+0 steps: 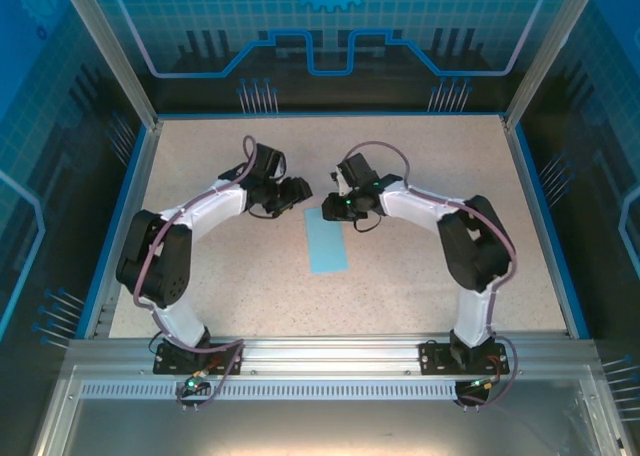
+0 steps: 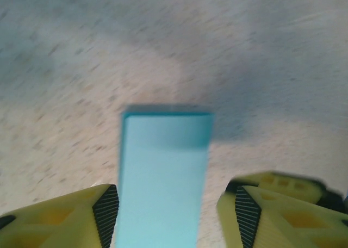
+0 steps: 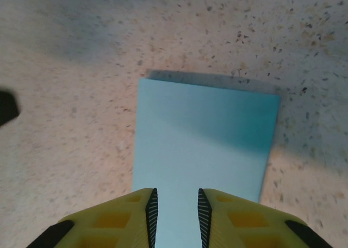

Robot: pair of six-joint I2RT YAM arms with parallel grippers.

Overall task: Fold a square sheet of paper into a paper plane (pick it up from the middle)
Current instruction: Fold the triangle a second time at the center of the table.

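Note:
The square sheet of paper (image 1: 327, 241) lies flat on the speckled table, folded to a narrow pale-blue rectangle. Its far end is just below both grippers. My left gripper (image 1: 297, 193) hovers at the sheet's far left corner. In the left wrist view the left gripper (image 2: 174, 207) is open and its yellow fingers (image 2: 103, 210) stand on either side of the paper (image 2: 163, 172), with a gap on the right. My right gripper (image 1: 334, 206) is at the far right corner. The right gripper (image 3: 176, 199) is open only narrowly above the paper (image 3: 204, 144). No paper plane is in view.
A blue raised border (image 1: 140, 196) frames the table (image 1: 420, 156), with clear enclosure walls behind it. An aluminium rail (image 1: 320, 361) carries both arm bases at the near edge. Bare speckled surface lies on all sides of the sheet.

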